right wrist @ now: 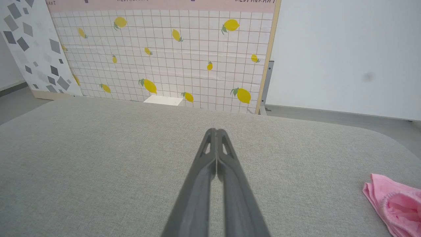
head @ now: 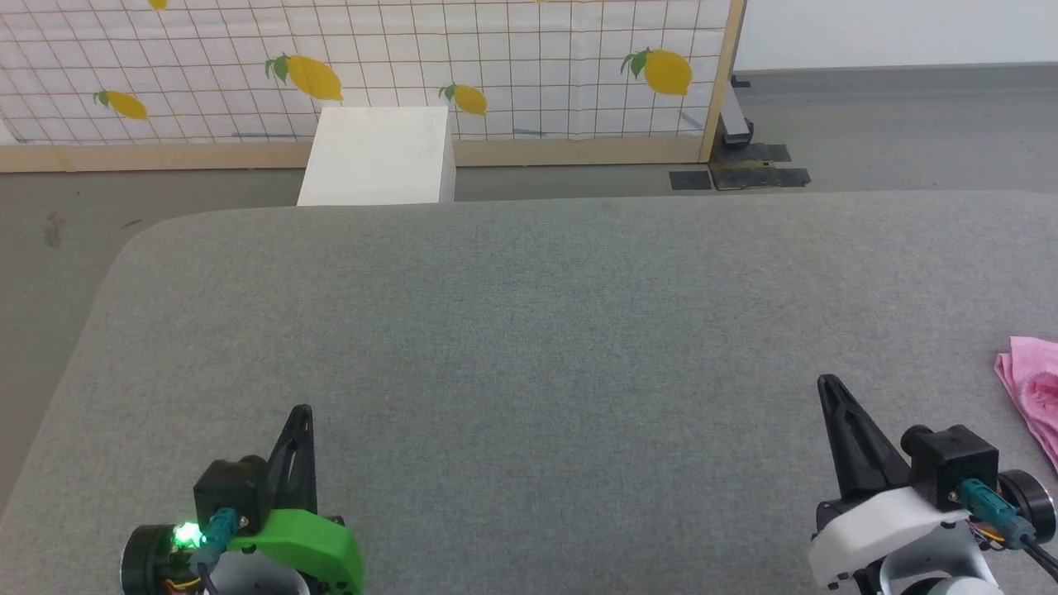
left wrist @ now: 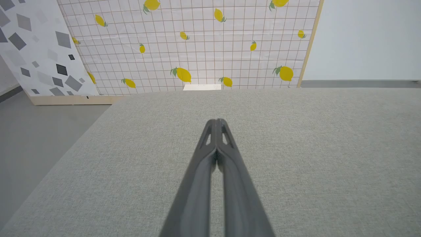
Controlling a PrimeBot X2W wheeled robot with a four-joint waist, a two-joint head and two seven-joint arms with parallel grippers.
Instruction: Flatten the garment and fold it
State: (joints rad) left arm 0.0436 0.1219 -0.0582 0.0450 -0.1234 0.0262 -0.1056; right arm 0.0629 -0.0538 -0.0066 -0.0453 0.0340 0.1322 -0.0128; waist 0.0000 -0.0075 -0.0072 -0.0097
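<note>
Looks like the very start: both arms still at rest, with nothing flattened or folded yet. Garment (head: 1033, 388) bunched in a pink heap at the far right edge of the tabletop (head: 529, 330), partly cut off by the frame, near the right gripper (head: 826, 382) on its right side but apart from it. Right gripper: fingers pressed together, empty, well above bare cloth. Left gripper (head: 302, 411): likewise closed tip to tip, empty, at the near left, well apart from the garment.

Next, probably: swing the right arm out to the right, part the fingers, pinch an edge of the heap and drag it toward the middle, within reach of both arms. Possibly a gathered band showing in the right wrist view, too cropped to be sure; worth finding before any spreading.

Tabletop covered in grey woven fabric, rounded at the corners, soft-looking. Beyond it, grey floor (head: 868, 132), a white box (head: 376, 157) against a lemon-print screen (head: 496, 49) in a wooden frame, a panel (left wrist: 36, 49) with grey patches to the left, plain white wall (right wrist: 345, 56) to the right.
</note>
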